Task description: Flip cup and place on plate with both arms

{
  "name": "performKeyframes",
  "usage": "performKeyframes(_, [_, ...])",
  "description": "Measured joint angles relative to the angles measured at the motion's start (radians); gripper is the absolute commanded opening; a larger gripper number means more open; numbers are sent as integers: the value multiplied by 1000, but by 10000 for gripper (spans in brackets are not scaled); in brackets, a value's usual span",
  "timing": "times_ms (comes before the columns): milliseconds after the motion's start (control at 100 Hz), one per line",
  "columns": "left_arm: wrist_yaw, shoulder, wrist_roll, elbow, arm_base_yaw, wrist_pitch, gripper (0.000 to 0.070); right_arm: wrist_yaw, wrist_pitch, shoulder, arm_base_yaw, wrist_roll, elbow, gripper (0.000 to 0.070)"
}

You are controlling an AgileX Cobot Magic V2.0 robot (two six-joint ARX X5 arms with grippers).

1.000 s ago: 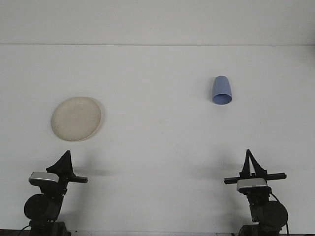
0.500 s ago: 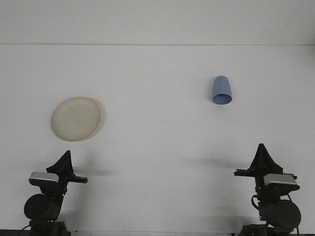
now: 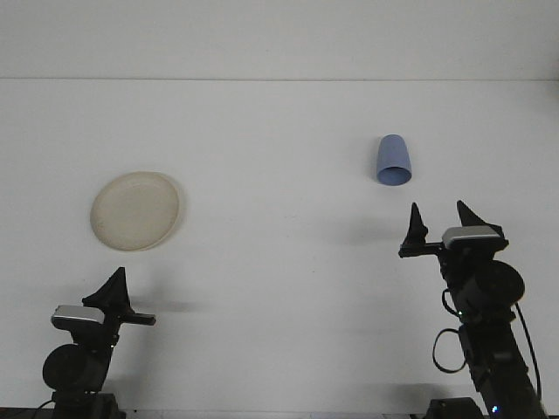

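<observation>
I'm reaching for the blue cup (image 3: pixel 393 161), lying on its side on the table, far right of the plate (image 3: pixel 136 210). My right claw (image 3: pixel 441 225) is spread, empty, near it. Next: close around it. Left claw (image 3: pixel 116 288): closed, still, by the plate.

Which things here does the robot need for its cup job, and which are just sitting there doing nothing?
Needed for the job:
blue cup, lying on its side
cream plate
right end effector, open, near the cup
left end effector, low by the plate

Just lying about:
nothing else; only the white table under them
</observation>
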Motion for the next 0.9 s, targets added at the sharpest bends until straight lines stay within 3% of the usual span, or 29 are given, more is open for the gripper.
performKeyframes(250, [0, 0, 0, 0, 0, 0, 16, 3, 260, 337, -1, -76, 0, 588])
performKeyframes(400, [0, 0, 0, 0, 0, 0, 16, 45, 394, 546, -5, -141, 26, 588])
performKeyframes(900, [0, 0, 0, 0, 0, 0, 16, 50, 422, 1059, -72, -247, 386, 570])
